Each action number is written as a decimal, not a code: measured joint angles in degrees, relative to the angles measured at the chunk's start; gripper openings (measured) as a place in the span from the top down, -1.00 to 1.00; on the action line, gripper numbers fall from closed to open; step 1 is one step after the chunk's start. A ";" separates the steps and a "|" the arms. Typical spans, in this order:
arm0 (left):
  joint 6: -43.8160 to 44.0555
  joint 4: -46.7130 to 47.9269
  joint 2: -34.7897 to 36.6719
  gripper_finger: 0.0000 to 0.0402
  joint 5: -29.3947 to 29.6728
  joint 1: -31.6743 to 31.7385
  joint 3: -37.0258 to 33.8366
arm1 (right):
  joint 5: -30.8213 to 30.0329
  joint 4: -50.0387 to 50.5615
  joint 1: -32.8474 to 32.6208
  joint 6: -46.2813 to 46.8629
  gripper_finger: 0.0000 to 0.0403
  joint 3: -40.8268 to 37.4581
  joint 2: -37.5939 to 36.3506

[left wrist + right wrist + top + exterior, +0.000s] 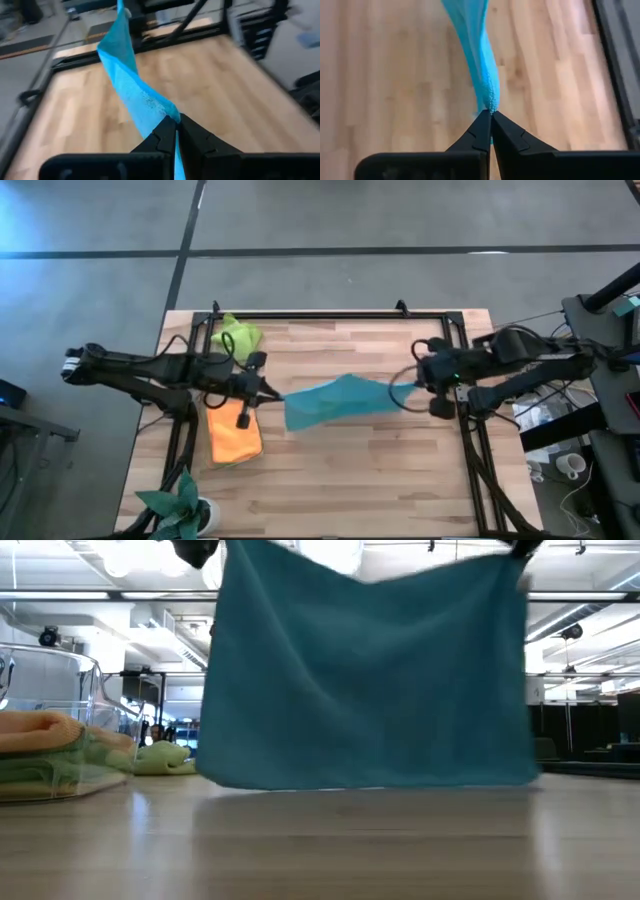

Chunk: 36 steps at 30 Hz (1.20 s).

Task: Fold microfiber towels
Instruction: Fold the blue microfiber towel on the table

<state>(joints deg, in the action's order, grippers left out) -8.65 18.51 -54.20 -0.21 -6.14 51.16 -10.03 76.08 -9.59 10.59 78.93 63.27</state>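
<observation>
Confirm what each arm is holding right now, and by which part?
Both grip the light blue towel at opposite top corners: left gripper on one, right gripper on the other, so it hangs spread above the table.

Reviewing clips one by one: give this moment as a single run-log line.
blue towel: held up between both grippers, spread | left gripper: shut on corner | right gripper: shut on corner | orange towel: on table

Towel [335, 402] mid-table between both arms, two towels [234, 430] at its left.
</observation>
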 joint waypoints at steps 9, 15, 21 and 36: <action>1.12 1.15 -1.78 1.00 4.96 0.95 -0.92 | -13.27 1.92 -1.35 -2.31 0.96 -1.46 -1.31; -2.59 1.66 -7.11 1.00 7.85 6.60 -2.06 | -16.12 -5.75 4.83 -7.51 0.96 -12.73 -1.28; -6.88 2.71 -15.08 1.00 8.07 12.72 -2.08 | -16.08 -15.48 9.78 -13.93 0.96 -24.13 -1.25; -8.20 5.33 -27.32 1.00 -4.39 15.41 -2.08 | -0.64 -18.45 13.84 -10.75 0.96 -32.65 -0.89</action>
<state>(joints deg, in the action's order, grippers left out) -16.84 23.83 -81.52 -4.61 9.27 49.08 -10.67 57.63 4.25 -0.16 46.28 62.39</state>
